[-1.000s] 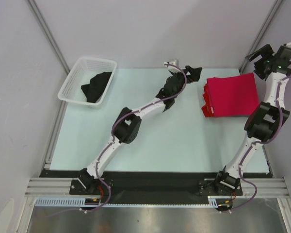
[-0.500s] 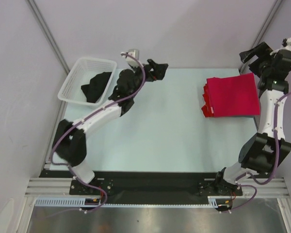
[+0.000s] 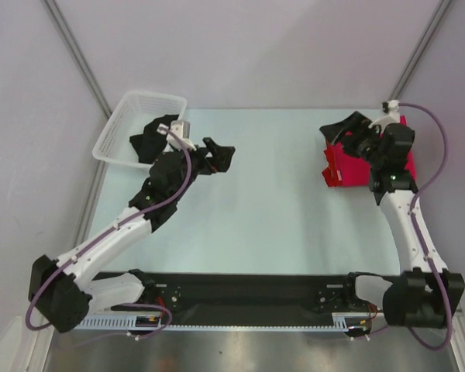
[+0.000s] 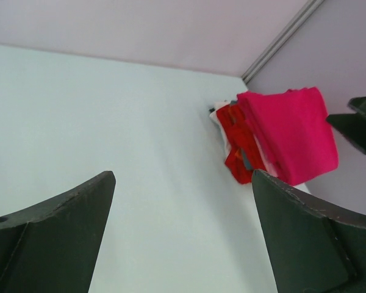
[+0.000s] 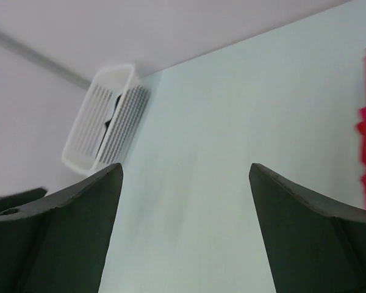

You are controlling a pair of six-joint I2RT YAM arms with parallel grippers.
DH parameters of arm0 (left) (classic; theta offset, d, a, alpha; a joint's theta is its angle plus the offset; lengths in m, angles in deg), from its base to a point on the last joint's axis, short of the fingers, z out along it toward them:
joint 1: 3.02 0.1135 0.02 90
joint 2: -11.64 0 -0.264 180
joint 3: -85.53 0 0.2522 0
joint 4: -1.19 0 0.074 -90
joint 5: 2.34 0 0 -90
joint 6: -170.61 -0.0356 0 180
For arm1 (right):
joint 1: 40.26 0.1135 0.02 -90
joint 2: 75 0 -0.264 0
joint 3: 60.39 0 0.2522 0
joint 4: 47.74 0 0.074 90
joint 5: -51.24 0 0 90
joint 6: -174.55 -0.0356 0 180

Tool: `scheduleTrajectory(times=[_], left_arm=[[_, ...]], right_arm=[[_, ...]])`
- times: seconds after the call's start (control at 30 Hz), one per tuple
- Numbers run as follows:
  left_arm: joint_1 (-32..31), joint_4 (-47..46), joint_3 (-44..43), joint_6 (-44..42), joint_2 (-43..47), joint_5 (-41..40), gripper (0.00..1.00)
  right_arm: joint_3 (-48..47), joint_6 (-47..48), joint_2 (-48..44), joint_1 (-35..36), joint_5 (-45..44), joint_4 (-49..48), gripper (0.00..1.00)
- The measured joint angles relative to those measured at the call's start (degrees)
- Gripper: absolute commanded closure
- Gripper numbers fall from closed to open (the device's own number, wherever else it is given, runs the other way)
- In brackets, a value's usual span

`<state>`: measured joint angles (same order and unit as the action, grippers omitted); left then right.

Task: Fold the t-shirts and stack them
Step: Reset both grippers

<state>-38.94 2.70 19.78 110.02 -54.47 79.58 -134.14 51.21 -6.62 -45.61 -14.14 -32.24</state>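
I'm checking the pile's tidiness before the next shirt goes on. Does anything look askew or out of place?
Yes. In the far-right pile, the red t-shirt under the crimson t-shirt bulges out rumpled past its left edge, so the stack isn't squared. The black t-shirt lies crumpled in the basket, unfolded.

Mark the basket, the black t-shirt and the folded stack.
basket (image 3: 113, 126), top view, left wall.
black t-shirt (image 3: 147, 142), top view, middle of the cloth.
folded stack (image 4: 290, 131), left wrist view, top crimson shirt.
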Motion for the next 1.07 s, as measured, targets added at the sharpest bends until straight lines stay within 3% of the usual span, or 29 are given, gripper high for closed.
scheduleTrajectory(times=[0.27,0.57,0.83,1.07], left_arm=[[0.0,5.5,13.1,0.0,13.3,-1.8,0.0],[0.0,12.4,26.9,-0.6,19.0,-0.7,0.0],[0.0,14.0,35.4,-3.0,24.7,-0.7,0.0],[0.0,11.5,36.3,-3.0,24.5,-0.3,0.0]], right_arm=[[6.5,7.7,-9.0,22.9,-10.1,0.5,0.06],[24.5,12.9,-14.6,44.5,-32.6,1.5,0.0],[40.1,12.2,-20.1,47.3,-40.7,-0.2,0.0],[40.9,12.0,-20.5,47.2,-40.9,-4.1,0.0]])
